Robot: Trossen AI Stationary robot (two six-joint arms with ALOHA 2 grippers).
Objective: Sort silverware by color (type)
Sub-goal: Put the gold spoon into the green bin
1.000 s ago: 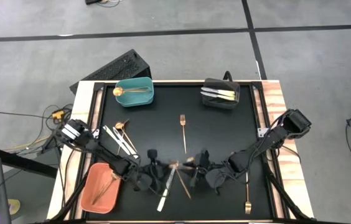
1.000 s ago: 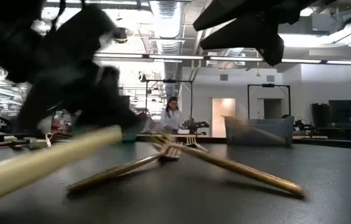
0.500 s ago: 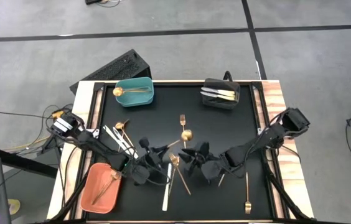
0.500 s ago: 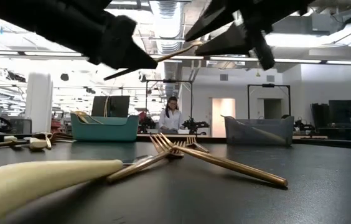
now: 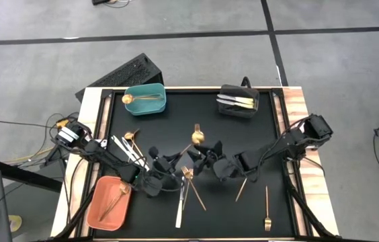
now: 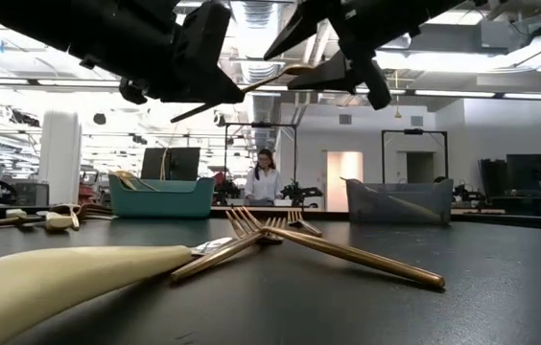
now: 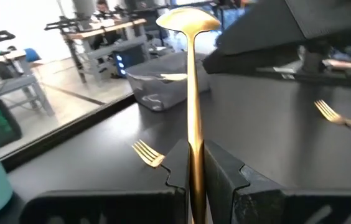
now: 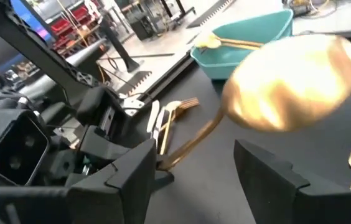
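Observation:
My left gripper is shut on a gold spoon and holds it above the middle of the black table. The spoon's bowl stands just ahead of my right gripper, which is open. Its two fingers stand on either side below the bowl and do not touch it. On the table near the front lie two crossed copper forks and a white-handled knife. A gold fork and a copper piece lie to the right. My left gripper pinches the spoon's handle between its two fingers, toward the handle's free end. The fingers lie along the handle. The spoon sticks out ahead of them with its bowl farthest away, lifted clear of the table.
A teal bin with a gold spoon stands at the far left, and a black bin with pale knives at the far right. An orange bin with copper pieces stands at the near left. More cutlery lies at the left. A gold fork lies mid-table.
Both grippers have risen from the table's near part and gone toward its middle. My left gripper has lifted the gold spoon clear of the table. My right gripper has gone toward the table's left edge and now stands by the spoon's bowl.

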